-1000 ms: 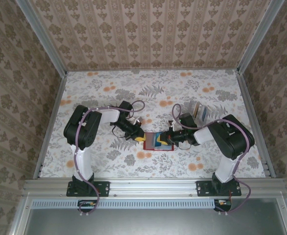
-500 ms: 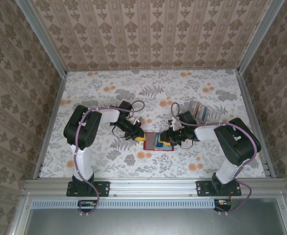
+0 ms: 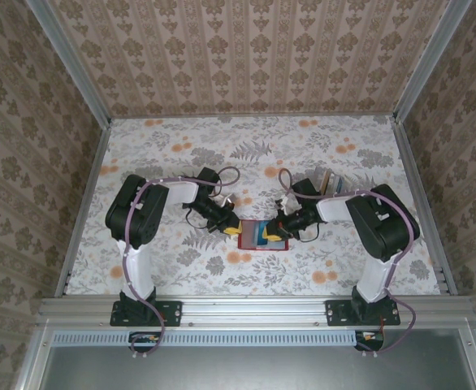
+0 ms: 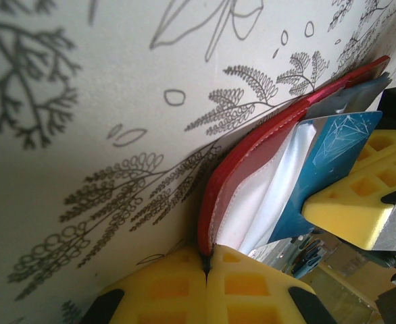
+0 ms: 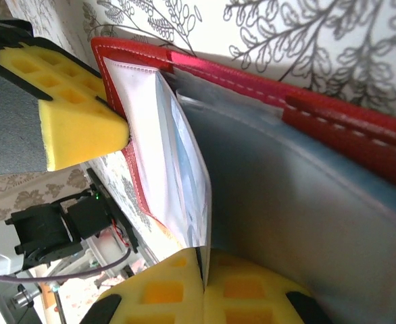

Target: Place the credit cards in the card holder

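The card holder [image 3: 247, 225] lies open mid-table, a red wallet with greyish see-through pockets. My left gripper [image 3: 231, 230] is shut on its left edge; in the left wrist view the yellow pads [image 4: 164, 287] pinch the red rim [image 4: 252, 145]. From the right, my right gripper [image 3: 275, 236] is shut on a blue credit card [image 4: 333, 143]. That card [image 5: 190, 182] sits between the wallet's pocket layers [image 5: 347, 128], its near edge clamped by the right gripper [image 5: 203, 264].
A small clear box [image 3: 330, 184] with upright cards stands behind the right gripper. Patterned walls close the table on three sides, and a metal rail [image 3: 254, 309] runs along the near edge.
The right arm's elbow has swung toward the far side, and its gripper has slid slightly left over the wallet. The left arm and the wallet have stayed put.
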